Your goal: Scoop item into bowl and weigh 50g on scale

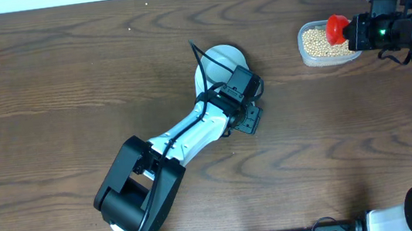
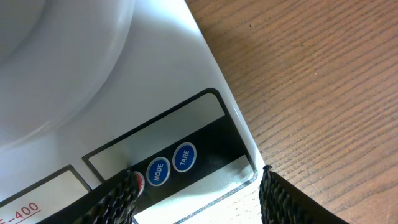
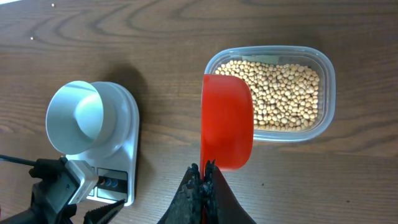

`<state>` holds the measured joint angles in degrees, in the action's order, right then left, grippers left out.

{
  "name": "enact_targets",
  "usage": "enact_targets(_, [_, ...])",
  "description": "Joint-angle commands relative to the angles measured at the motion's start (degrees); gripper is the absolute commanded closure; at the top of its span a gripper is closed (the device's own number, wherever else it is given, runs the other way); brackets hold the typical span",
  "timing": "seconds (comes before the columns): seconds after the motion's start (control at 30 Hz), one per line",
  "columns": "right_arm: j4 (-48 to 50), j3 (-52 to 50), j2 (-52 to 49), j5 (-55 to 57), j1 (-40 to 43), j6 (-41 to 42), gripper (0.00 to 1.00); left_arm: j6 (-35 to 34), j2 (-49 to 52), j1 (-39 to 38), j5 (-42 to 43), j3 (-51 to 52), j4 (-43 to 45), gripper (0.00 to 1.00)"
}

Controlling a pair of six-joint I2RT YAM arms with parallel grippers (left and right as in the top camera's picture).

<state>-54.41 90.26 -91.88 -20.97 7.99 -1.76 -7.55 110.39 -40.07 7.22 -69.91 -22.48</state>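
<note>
The left gripper (image 2: 199, 199) hangs low over the front edge of the flat white rectangular digital scale (image 2: 155, 93), its jaws spread wide and holding nothing, one ribbed finger (image 2: 118, 194) beside the round blue MODE button (image 2: 158, 170) and TARE button (image 2: 184, 157). On the scale's platform stands the small round pale blue-white bowl (image 3: 78, 118), empty. It looks light and stiff, so a nudge would likely slide it on the smooth top.

To the right, the right gripper (image 3: 202, 183) is clamped on the handle of a red plastic scoop (image 3: 227, 121), poised high above the clear rounded-rectangular plastic tub (image 3: 328, 81). The small round tan-yellow beans (image 3: 280, 93) fill the tub. They seem hard and prone to rolling, so they are probably best lifted by scoop rather than pinched. No beans show on the scoop.
</note>
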Motion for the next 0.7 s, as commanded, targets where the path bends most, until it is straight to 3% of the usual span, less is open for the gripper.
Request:
enact_targets(0.0, [-0.07,0.79,0.46,0.07,0.28,-0.7,0.99,-0.7,3.65,0.15,2.8,0.37,-0.94,0.35])
enact_targets(0.4, [-0.07,0.79,0.46,0.07,0.28,-0.68,0.99,0.76,3.21,0.9,3.89,-0.46,-0.52,0.35])
enact_targets(0.67, [0.92,0.79,0.46,0.07,0.28,-0.68,0.99,1.51,-3.1,0.9,3.91,-0.63,-0.98,0.34])
